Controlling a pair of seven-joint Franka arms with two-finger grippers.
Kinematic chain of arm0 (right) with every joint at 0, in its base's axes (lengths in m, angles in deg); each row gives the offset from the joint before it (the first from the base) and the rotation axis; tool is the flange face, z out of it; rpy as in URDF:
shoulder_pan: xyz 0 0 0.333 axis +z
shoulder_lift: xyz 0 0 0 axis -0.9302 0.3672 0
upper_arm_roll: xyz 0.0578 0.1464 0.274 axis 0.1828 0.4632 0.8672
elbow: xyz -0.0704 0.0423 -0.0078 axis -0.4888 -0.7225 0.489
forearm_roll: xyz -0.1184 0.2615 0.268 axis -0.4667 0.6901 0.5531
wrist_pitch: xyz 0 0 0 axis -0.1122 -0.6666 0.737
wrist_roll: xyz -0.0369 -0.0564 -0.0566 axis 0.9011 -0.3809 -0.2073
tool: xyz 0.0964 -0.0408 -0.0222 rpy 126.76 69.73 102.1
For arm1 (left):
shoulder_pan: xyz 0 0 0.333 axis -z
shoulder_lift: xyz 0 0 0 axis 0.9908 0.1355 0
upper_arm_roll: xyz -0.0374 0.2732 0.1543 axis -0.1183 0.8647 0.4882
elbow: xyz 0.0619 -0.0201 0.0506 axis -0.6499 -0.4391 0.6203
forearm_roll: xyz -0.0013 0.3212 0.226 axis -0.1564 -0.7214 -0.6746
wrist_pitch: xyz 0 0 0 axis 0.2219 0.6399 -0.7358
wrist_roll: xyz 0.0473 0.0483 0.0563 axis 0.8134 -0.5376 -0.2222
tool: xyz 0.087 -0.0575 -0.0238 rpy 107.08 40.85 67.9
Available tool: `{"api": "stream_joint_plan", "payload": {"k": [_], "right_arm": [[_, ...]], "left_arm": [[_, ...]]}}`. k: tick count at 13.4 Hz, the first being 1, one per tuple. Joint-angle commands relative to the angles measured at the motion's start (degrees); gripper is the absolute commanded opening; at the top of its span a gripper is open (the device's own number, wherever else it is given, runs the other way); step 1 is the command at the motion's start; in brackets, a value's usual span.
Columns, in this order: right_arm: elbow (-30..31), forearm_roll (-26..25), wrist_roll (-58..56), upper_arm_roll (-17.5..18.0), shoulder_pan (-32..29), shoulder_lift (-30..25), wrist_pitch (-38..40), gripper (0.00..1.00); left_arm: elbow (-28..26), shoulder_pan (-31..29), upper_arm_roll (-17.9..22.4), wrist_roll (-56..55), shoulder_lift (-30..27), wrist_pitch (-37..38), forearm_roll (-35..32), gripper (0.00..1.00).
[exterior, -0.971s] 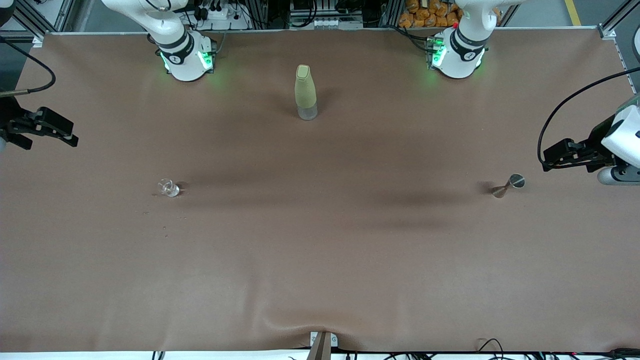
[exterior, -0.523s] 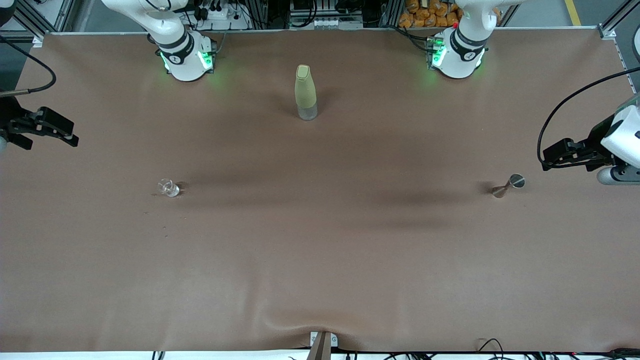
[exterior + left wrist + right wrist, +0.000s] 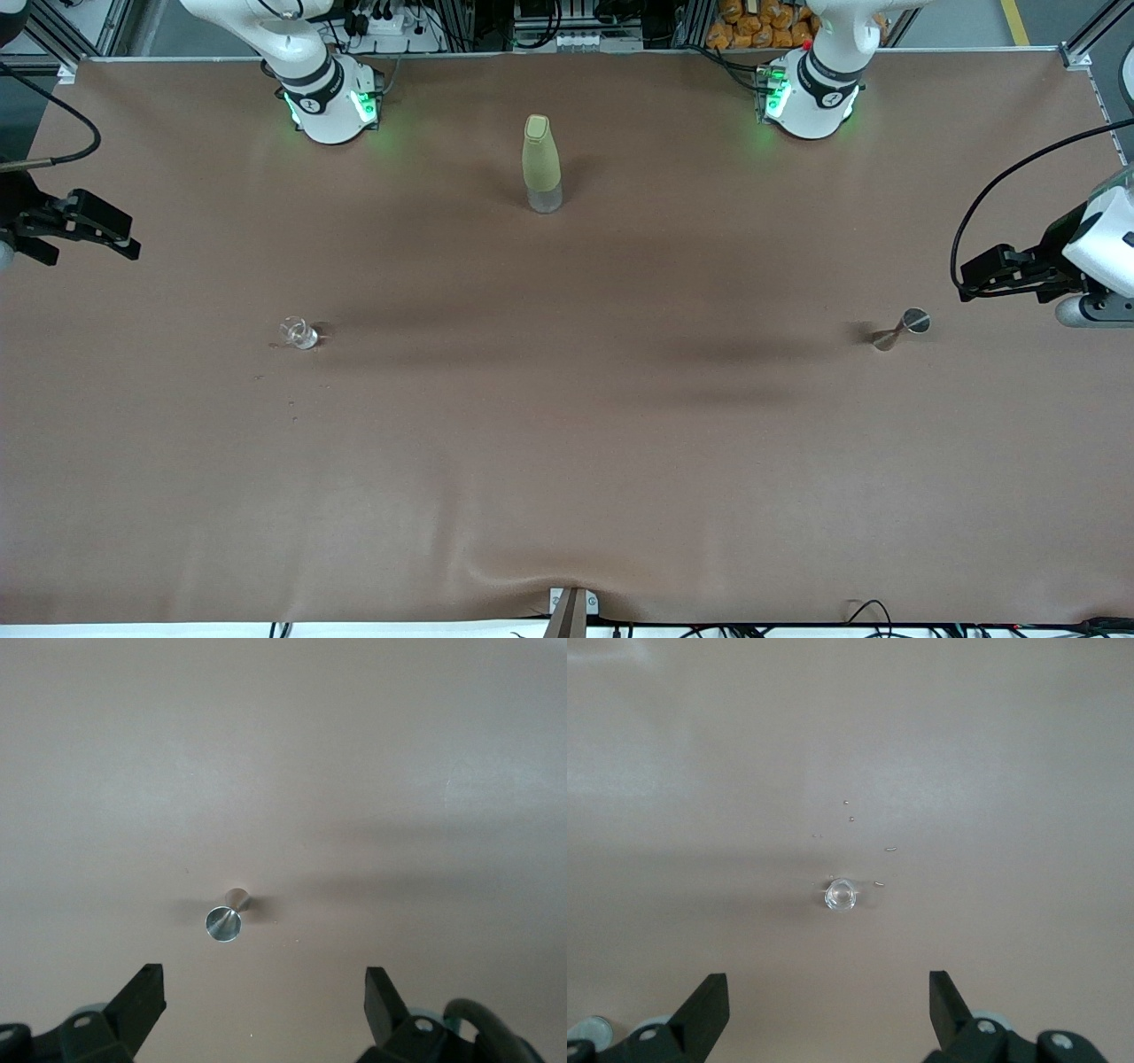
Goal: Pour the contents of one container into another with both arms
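A small clear glass (image 3: 299, 333) stands on the brown table toward the right arm's end, and it shows in the right wrist view as the glass (image 3: 841, 894). A metal jigger (image 3: 899, 330) stands toward the left arm's end and appears as the jigger (image 3: 226, 917) in the left wrist view. A tall bottle (image 3: 541, 164) with a yellow-green sleeve stands between the two bases. My right gripper (image 3: 89, 244) hangs open and empty over the table's edge. My left gripper (image 3: 974, 276) hangs open and empty beside the jigger. The wrist views show the right gripper (image 3: 828, 997) and the left gripper (image 3: 264, 992) with wide jaws.
A few water droplets (image 3: 868, 837) lie on the cloth beside the glass. The brown cloth (image 3: 567, 443) is rumpled at the front edge near a small bracket (image 3: 571, 607). Cables and shelving stand past the table's edge by the arm bases.
Both grippers have barely drifted. Nothing on the table has moved.
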Motion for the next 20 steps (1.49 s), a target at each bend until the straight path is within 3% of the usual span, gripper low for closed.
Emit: {"api": "stream_joint_plan", "payload": {"k": [1,12,20], "right_arm": [[-0.6,-0.6,-0.5,0.6,-0.5,-0.2,0.8,1.0],[-0.6,-0.3,-0.6,0.6,0.5,-2.4,7.3,1.0],[-0.6,-0.1,-2.9,0.4,0.2,-2.9,7.4,1.0]], "left_arm": [[0.2,-0.1,-0.3,-0.5,-0.9,1.2,-1.3,1.0],[0.2,-0.2,-0.3,0.0,-1.3,2.2,-1.3,1.0],[-0.1,-0.1,-0.3,2.5,-1.3,2.4,-1.3,1.0]]}}
